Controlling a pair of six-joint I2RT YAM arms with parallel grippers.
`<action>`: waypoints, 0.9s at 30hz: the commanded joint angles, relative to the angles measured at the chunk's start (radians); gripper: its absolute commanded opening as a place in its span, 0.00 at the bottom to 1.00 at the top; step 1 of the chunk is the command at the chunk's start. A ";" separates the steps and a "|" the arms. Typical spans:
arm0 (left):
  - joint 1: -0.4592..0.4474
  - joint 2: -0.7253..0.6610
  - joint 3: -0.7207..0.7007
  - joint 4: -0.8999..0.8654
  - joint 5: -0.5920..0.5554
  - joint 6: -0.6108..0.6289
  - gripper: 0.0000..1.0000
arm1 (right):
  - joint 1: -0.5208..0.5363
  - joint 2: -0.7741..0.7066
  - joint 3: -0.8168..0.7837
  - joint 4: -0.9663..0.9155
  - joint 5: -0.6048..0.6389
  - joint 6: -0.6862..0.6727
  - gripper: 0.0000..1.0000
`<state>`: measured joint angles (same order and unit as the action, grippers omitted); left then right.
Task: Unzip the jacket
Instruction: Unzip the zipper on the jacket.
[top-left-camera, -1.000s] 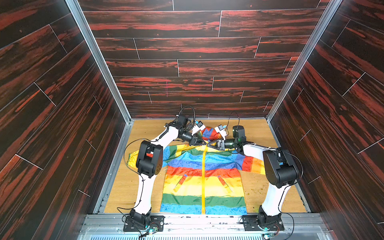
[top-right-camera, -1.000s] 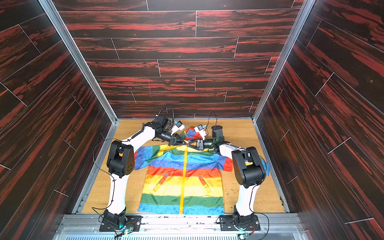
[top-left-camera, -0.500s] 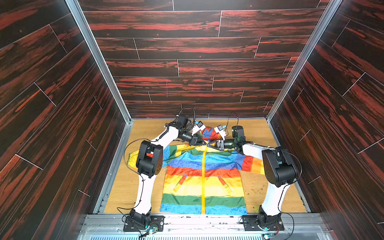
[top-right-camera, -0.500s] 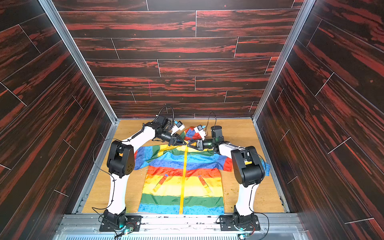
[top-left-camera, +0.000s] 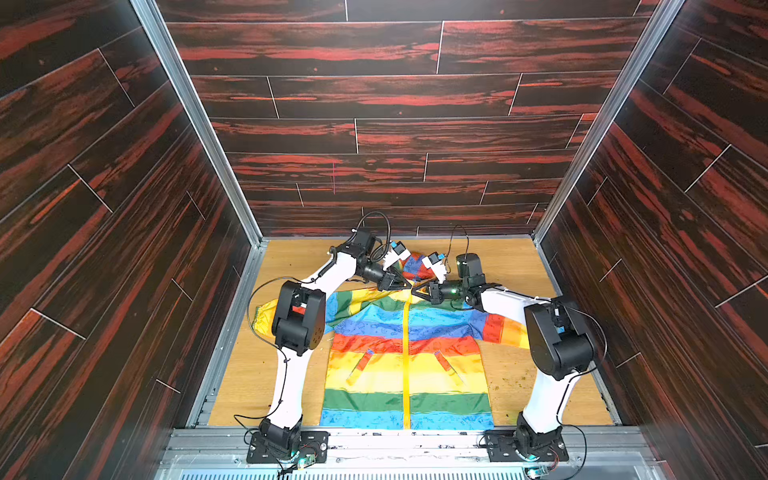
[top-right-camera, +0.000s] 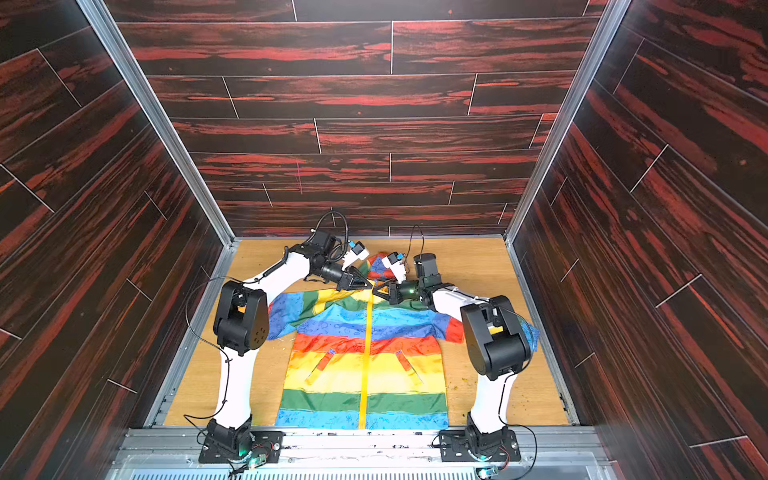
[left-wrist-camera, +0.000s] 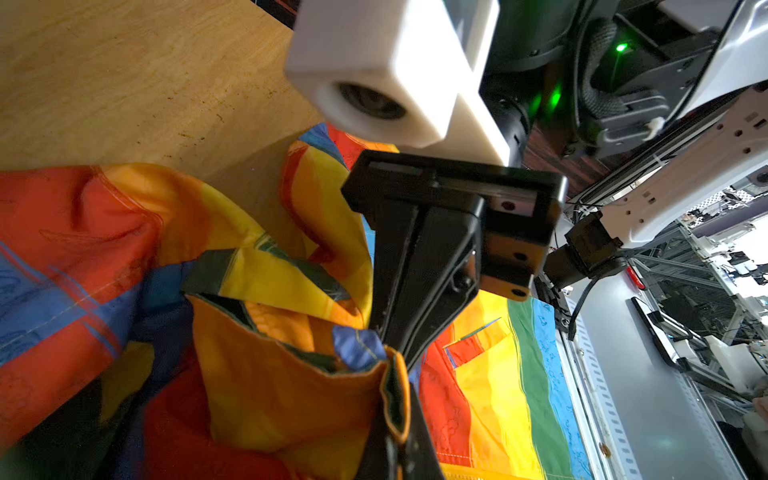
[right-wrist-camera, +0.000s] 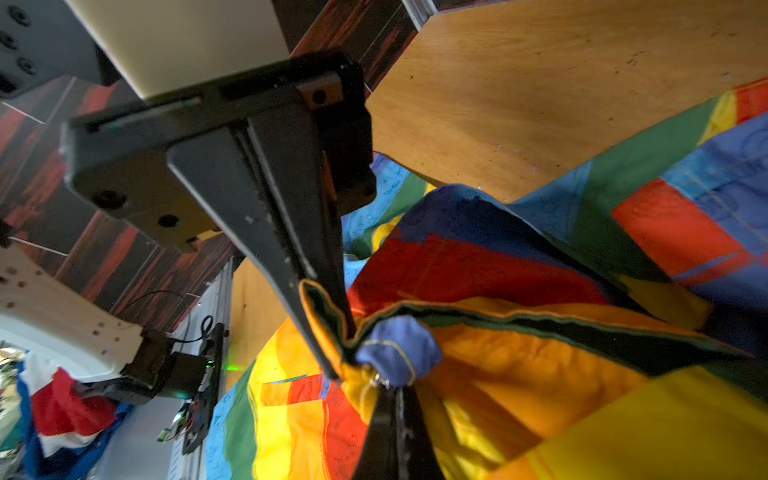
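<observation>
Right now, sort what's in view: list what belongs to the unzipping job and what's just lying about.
Job: jacket, its yellow zipper, left gripper and right gripper, both shut on the jacket.
Lying about: dark crumbs on the table.

Left fingers (right-wrist-camera: 270, 216) pinched shut, right fingers (left-wrist-camera: 428, 266) apparently shut, tips close together

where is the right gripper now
In both top views the right gripper sits at the jacket collar, at the top of the zipper, tip to tip with the left gripper, on the hood's near side.
</observation>
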<state>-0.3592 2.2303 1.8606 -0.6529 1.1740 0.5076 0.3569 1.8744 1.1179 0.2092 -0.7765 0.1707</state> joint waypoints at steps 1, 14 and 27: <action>-0.012 -0.034 -0.004 -0.001 0.050 -0.015 0.00 | -0.003 -0.066 -0.030 -0.008 0.161 -0.008 0.00; -0.009 -0.060 -0.083 0.258 -0.011 -0.216 0.00 | 0.086 -0.156 -0.023 -0.217 0.677 -0.116 0.00; 0.006 -0.078 -0.146 0.446 -0.023 -0.365 0.00 | 0.159 -0.151 -0.058 -0.258 0.701 -0.180 0.00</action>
<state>-0.3691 2.2299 1.7313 -0.2981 1.1179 0.1883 0.5064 1.7409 1.0866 0.0254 -0.1024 0.0154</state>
